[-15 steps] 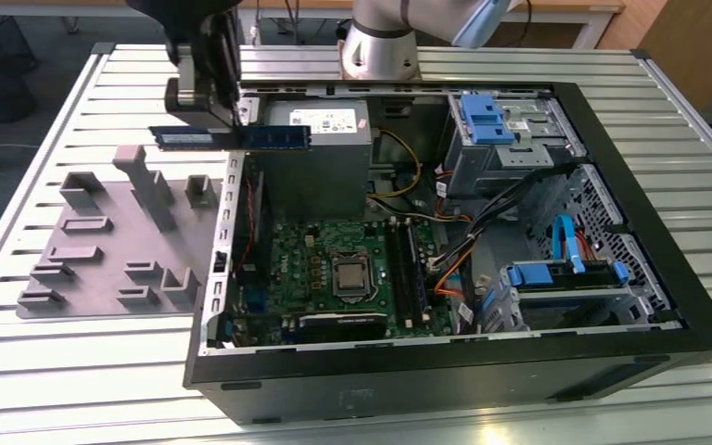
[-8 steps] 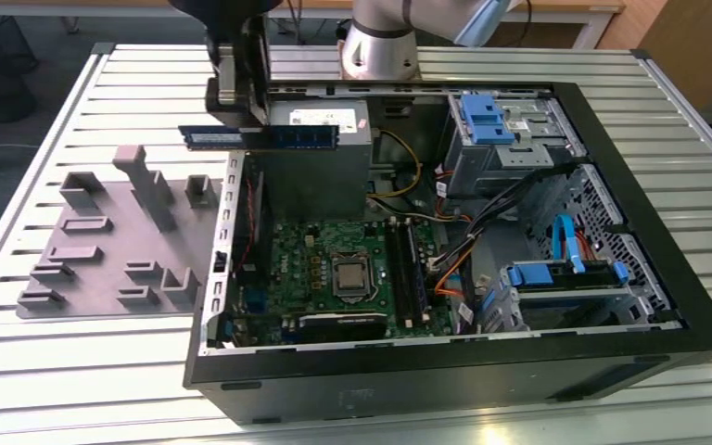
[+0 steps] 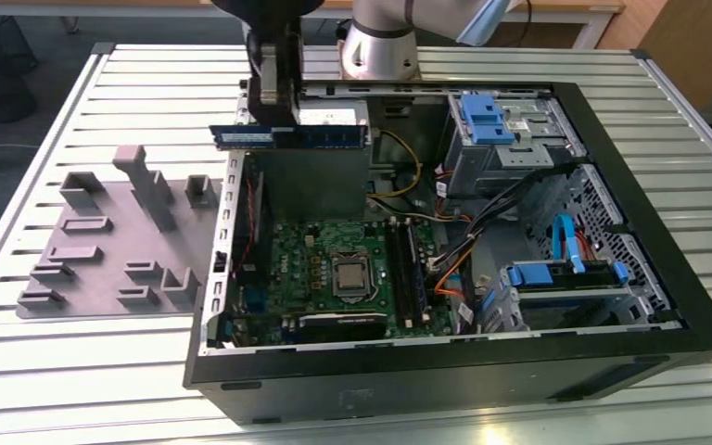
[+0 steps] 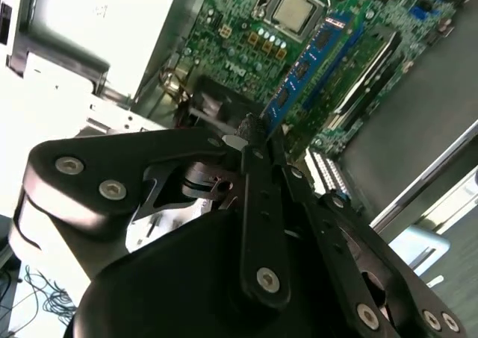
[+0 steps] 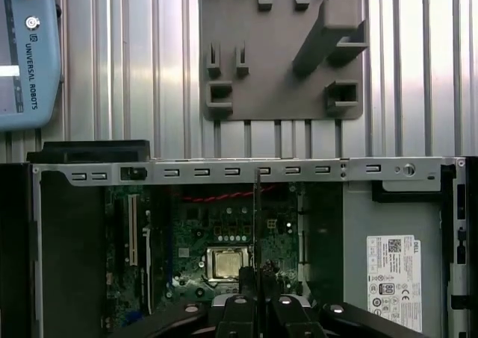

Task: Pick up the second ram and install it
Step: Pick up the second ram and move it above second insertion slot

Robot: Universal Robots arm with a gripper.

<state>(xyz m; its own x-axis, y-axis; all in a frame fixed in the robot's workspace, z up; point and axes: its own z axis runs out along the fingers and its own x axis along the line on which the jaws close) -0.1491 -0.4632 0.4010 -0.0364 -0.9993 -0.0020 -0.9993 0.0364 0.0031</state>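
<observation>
The second ram (image 3: 289, 136) is a long blue stick with a pale label, held level in the air over the rear of the open black computer case (image 3: 455, 375). My gripper (image 3: 285, 122) comes down from above and is shut on the stick near its middle. In the second wrist view the blue stick (image 4: 306, 73) juts out from my closed fingers (image 4: 258, 166) above the green motherboard (image 4: 239, 47). The first wrist view has the stick (image 5: 256, 218) edge-on as a thin line over the motherboard (image 5: 194, 241), rising from my gripper (image 5: 256, 297). Long black slots (image 3: 403, 278) lie beside the processor (image 3: 351, 274).
A grey power supply (image 3: 312, 181) sits right under the held stick. Drive cages with blue clips (image 3: 499, 120) and loose cables (image 3: 504, 199) take up the case's side on the exterior view's right. A grey tray with upright blocks (image 3: 108, 241) lies outside the case on the slatted table (image 3: 146, 74).
</observation>
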